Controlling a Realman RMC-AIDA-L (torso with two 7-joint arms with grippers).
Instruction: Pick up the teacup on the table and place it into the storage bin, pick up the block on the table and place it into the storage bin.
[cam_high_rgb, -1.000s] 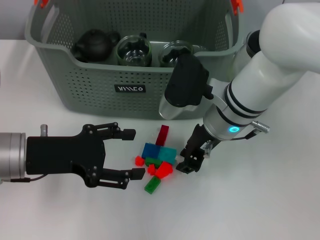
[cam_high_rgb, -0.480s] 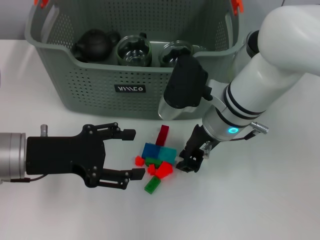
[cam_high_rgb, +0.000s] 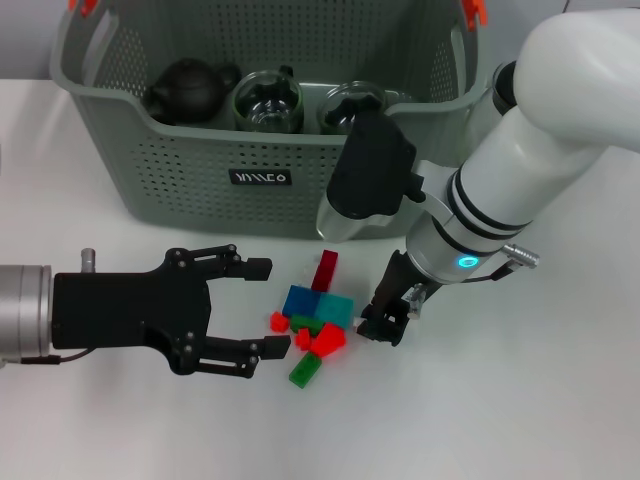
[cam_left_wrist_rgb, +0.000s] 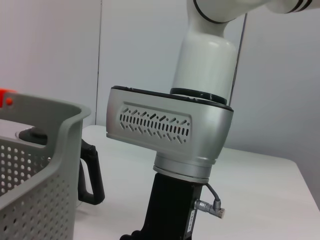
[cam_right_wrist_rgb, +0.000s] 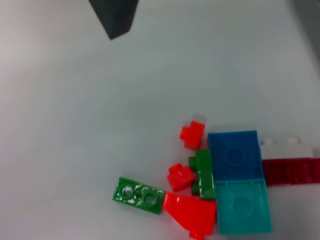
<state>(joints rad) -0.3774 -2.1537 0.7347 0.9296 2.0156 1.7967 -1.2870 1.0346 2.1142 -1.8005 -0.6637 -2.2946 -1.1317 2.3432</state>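
A cluster of small blocks lies on the white table in front of the storage bin (cam_high_rgb: 200, 170): a blue block (cam_high_rgb: 300, 300) (cam_right_wrist_rgb: 234, 155), a teal one (cam_high_rgb: 336, 308) (cam_right_wrist_rgb: 242, 205), a dark red one (cam_high_rgb: 324, 270), red pieces (cam_high_rgb: 327, 340) and two green ones (cam_high_rgb: 305, 370) (cam_right_wrist_rgb: 137, 194). My left gripper (cam_high_rgb: 268, 308) is open just left of the cluster, held above the table. My right gripper (cam_high_rgb: 385, 322) hangs low at the cluster's right edge, next to the teal block. One of its dark fingers (cam_right_wrist_rgb: 117, 17) shows above the table. No teacup shows on the table.
Inside the bin sit a black teapot (cam_high_rgb: 190, 88) and two glass vessels (cam_high_rgb: 268, 103) (cam_high_rgb: 350, 105). The right arm's silver wrist (cam_left_wrist_rgb: 170, 131) fills the left wrist view, with the bin wall (cam_left_wrist_rgb: 35, 170) and a black handle (cam_left_wrist_rgb: 92, 172) beside it.
The right gripper has closed further. The left gripper and the blocks have not moved.
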